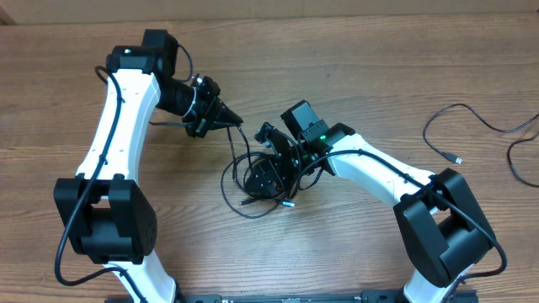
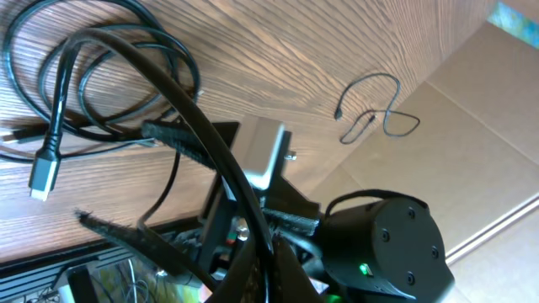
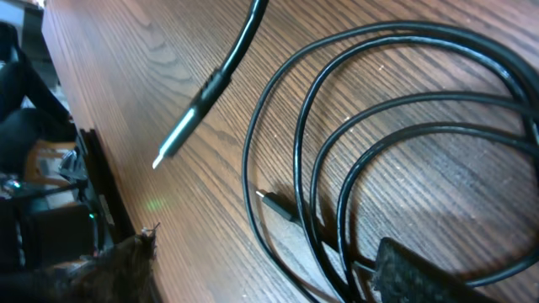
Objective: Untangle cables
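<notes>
- Cables (image 3: 205, 88) lie in tangled loops mid-table on the wood-grain table (image 1: 379, 50).
- What looks like cardboard (image 2: 480, 109) stands at the table's edge.
- A loose cord (image 1: 456, 159) lies well apart, to my right.
- My left gripper (image 1: 238, 123) is pinched closed on one strand.
- My right gripper (image 1: 268, 175) hangs spread wide over the loops, holding nothing and hiding part of them from overhead.

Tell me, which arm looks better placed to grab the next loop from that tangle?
Right. The right gripper hangs open directly over the tangled cables, so it can probably pinch a loop. The left gripper is shut on one strand, off to the side.
</notes>
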`<move>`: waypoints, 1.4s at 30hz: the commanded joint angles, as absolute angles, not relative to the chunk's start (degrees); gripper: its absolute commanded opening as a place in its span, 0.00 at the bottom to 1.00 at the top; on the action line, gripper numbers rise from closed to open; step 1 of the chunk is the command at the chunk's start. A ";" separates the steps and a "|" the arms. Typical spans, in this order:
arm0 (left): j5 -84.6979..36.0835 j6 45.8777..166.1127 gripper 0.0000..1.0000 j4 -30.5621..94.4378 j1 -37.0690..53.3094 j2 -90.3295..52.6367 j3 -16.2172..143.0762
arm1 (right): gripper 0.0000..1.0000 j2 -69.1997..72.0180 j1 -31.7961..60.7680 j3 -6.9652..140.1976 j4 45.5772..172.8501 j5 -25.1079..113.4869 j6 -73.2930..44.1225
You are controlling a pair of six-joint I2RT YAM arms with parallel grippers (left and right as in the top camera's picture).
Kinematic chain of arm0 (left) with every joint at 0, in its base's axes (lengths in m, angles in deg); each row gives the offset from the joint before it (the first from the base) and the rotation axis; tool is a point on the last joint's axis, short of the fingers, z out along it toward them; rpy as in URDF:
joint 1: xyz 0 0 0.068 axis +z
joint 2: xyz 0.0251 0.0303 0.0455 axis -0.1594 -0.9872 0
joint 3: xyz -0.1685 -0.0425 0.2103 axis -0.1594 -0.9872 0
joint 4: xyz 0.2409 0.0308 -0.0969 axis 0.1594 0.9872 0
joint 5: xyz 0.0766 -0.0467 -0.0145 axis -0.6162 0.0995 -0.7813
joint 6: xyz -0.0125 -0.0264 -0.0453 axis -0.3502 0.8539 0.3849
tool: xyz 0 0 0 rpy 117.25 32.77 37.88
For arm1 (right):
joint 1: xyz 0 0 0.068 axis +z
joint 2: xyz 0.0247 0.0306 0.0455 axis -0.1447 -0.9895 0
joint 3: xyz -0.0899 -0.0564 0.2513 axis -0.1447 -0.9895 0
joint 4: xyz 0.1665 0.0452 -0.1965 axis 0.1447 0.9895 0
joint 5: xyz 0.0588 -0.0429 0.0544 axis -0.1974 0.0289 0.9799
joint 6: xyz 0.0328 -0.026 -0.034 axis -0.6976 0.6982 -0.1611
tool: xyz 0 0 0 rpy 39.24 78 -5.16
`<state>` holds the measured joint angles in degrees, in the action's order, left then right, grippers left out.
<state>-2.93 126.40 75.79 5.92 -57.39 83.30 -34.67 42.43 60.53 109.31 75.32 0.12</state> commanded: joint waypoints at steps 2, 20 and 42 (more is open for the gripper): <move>-4.61 126.57 0.04 75.95 6.27 -56.49 84.04 | 0.61 -34.36 41.99 60.29 109.05 75.17 0.10; -30.43 123.21 0.55 77.89 6.23 -56.54 84.02 | 0.04 -34.32 39.70 66.87 115.67 82.58 -5.82; -30.71 108.52 0.63 75.86 0.96 -56.58 68.68 | 0.04 -34.25 34.12 95.72 123.37 82.97 -18.91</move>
<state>-30.78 110.42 77.76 2.71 -57.39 72.48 -34.73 36.94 93.82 124.70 82.36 -12.71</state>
